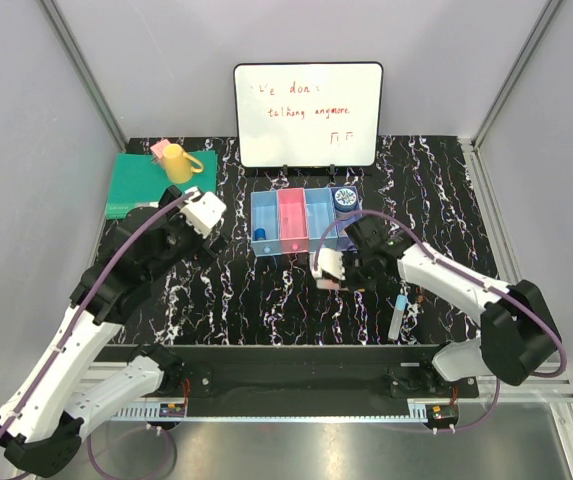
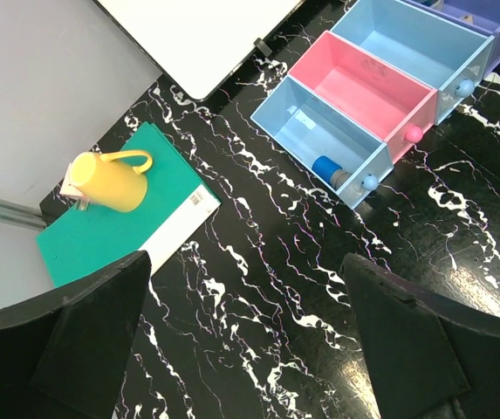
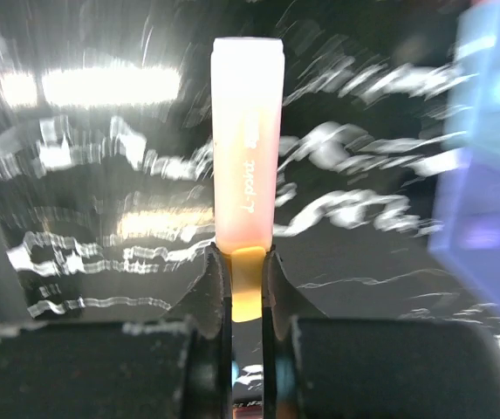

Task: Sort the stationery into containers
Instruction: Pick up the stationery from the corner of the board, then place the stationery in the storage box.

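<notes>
Pink-orange plastic sits pinched between the fingers of the right end effector (image 3: 248, 288): a short marker (image 3: 247, 148), clamped at its orange lower end with its pale body and white cap sticking out past the fingertips. In the overhead view this end effector (image 1: 332, 281) hangs just in front of the row of containers (image 1: 306, 222), nearest the blue one to the right of the pink one, with the marker low over the marbled bench (image 1: 256, 300); whether it has left the surface I cannot tell. The marker looks light and rigid, with a smooth, glossy barrel that could slide or pivot in so narrow a bite near one end; a hold nearer the middle of the barrel, across its width, would likely be steadier, and it seems sturdy enough to be dropped a short way into a bin. Beyond it, the leftmost blue container holds a small blue-capped item (image 2: 326, 168), the pink one beside it looks empty, and a round blue-white roll (image 1: 344, 198) rests at the right end of the row. A blue-capped pen (image 1: 396, 314) lies on the bench well in front of the containers, to the right. The left end effector (image 2: 250, 340) stands with its fingers wide apart, empty, to the left of the containers. Farther left of the row, a yellow mug (image 1: 177, 162) lies on a green book (image 1: 136, 180).
</notes>
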Controlling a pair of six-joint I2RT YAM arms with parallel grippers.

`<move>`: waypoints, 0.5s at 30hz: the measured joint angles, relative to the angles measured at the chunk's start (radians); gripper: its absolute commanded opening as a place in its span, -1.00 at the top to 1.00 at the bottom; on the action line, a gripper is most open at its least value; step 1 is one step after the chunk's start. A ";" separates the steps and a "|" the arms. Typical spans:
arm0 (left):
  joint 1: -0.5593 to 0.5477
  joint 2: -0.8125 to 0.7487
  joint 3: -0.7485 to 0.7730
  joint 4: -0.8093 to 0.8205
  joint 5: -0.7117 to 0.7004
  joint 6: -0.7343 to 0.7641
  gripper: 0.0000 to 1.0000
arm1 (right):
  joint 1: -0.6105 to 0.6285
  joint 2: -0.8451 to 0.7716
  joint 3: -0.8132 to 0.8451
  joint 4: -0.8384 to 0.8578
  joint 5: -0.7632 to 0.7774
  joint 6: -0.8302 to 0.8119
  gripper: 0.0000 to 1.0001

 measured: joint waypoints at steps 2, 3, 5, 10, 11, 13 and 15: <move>0.000 -0.004 0.000 0.000 0.000 0.000 -0.98 | 0.014 -0.011 0.081 -0.013 -0.027 0.081 1.00; 0.000 -0.004 0.000 0.001 0.000 -0.001 -0.98 | 0.024 -0.018 0.130 -0.020 -0.043 0.129 1.00; 0.000 -0.004 0.000 0.000 0.000 -0.002 -0.98 | 0.036 -0.020 0.202 -0.021 -0.064 0.211 1.00; 0.000 -0.004 0.000 0.000 0.001 -0.002 -0.98 | 0.044 0.030 0.362 0.025 -0.064 0.459 1.00; 0.000 -0.004 0.000 0.000 0.001 -0.002 -0.98 | 0.044 0.052 0.389 0.049 -0.055 0.520 1.00; 0.000 -0.005 -0.001 0.000 0.001 -0.002 -0.98 | 0.044 0.099 0.423 0.081 -0.029 0.594 1.00; 0.000 -0.008 -0.003 0.000 0.001 -0.002 -0.98 | 0.043 0.166 0.459 0.119 0.011 0.666 1.00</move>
